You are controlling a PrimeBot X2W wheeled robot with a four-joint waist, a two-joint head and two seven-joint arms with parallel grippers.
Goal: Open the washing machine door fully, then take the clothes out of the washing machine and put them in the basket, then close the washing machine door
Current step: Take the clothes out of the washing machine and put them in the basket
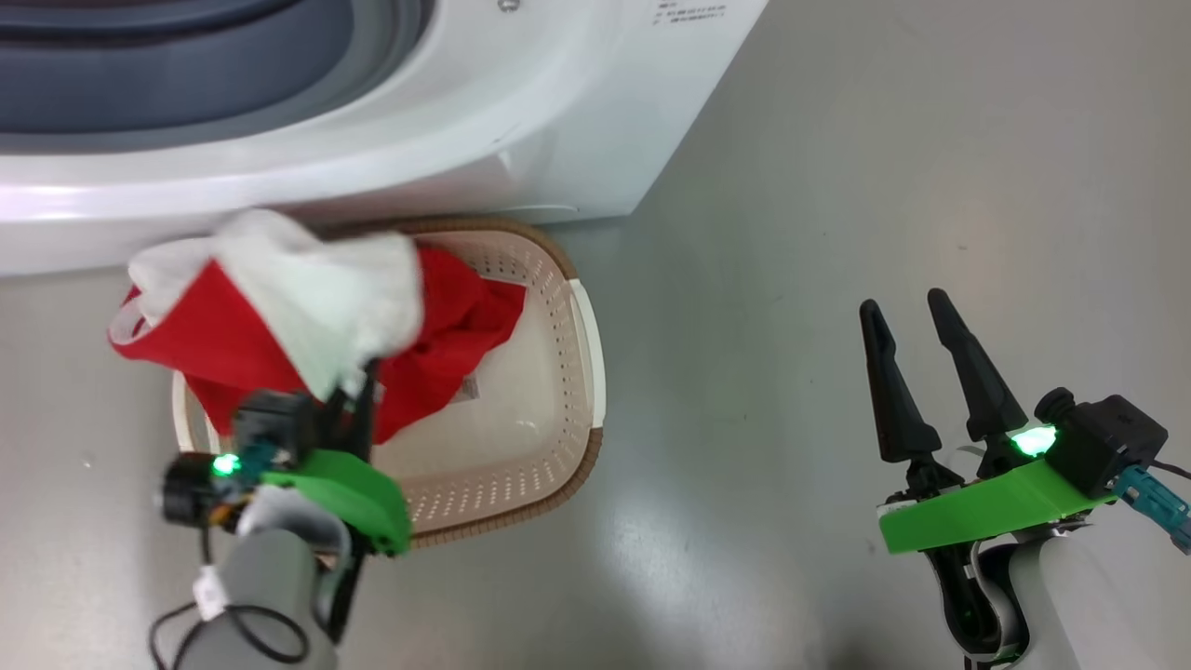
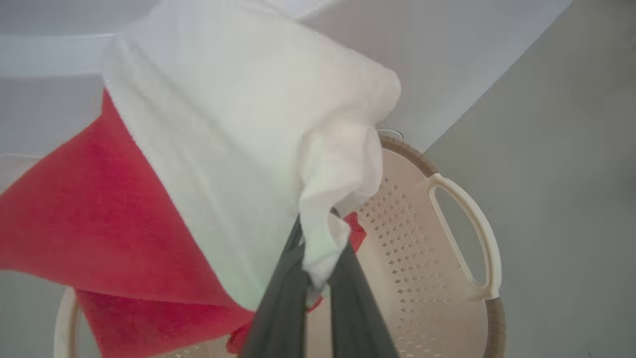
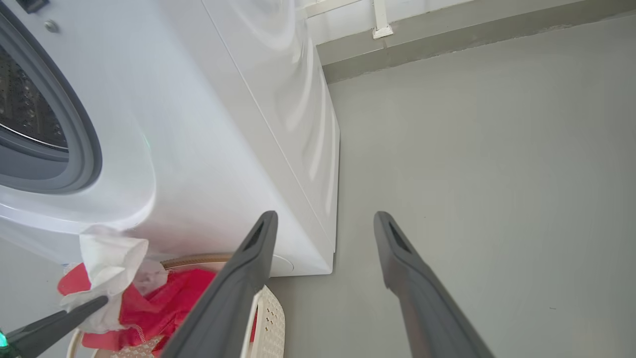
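While the left claw point(image 1: 368, 372) is clamped on the clothes point(image 1: 279, 298), its two dark fingers point(image 2: 280, 298) stand close together with a fold of white cloth pinched between them. From that pinch the bundle spreads out past the tips, white on top and red underneath, hanging in the air ahead of the claw.

Directly below the claw and its load sits the basket point(image 1: 549, 307) on the grey floor point(image 1: 837, 186). Red cloth reaches down inside it; whether that cloth rests on the bottom I cannot tell. Part of the bundle also juts out over the basket's rim on the side away from the other arm. One pale handle point(image 2: 467, 238) of the basket shows off to the side of the fingers.

Beyond the tips, just past the basket, stands the white washing machine point(image 1: 419, 140), its lower front edge close above the basket's far rim.

Well apart from all this, the right claw point(image 1: 903, 302) hangs over bare floor with its fingers spread and nothing between them. Ahead of that claw and off to one side are the machine's grey rubber ring point(image 3: 84, 144) and the steel drum point(image 3: 25, 109) inside it.
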